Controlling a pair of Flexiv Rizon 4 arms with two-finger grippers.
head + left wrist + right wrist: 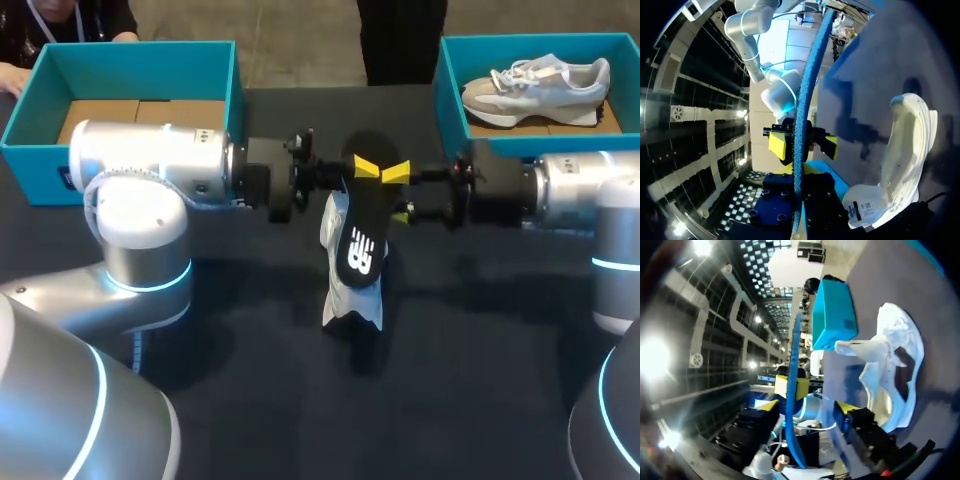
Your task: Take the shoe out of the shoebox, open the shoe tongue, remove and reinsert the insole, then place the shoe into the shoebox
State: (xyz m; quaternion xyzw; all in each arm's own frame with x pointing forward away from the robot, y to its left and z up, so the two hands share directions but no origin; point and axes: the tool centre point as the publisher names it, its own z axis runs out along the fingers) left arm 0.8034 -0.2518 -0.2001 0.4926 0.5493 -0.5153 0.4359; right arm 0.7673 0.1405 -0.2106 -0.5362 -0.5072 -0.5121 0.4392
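the left gripper (797, 172) is clamped on one end of the dark insole (360, 235), finger pads pressed to both faces. the right gripper (807, 406) meets it from the opposite side with its yellow tips spread wide. the insole passes between them, but only near one tip, so nothing is pinched there. the insole hangs slanted over the white shoe (352, 295), which lies loose on the black table (480, 400) with its tongue pulled out. whether the insole's low end touches the shoe cannot be told. the empty teal shoebox (140, 50) sits well apart, at the far left.

the weak point is the single grip. if the left lets go before the right closes, the insole drops and may land flat beside the shoe. it also looks floppy, so when pushed down it could buckle against the collar or tongue rather than slide in. with nothing holding the shoe, that push would likely just shove it across the cloth.
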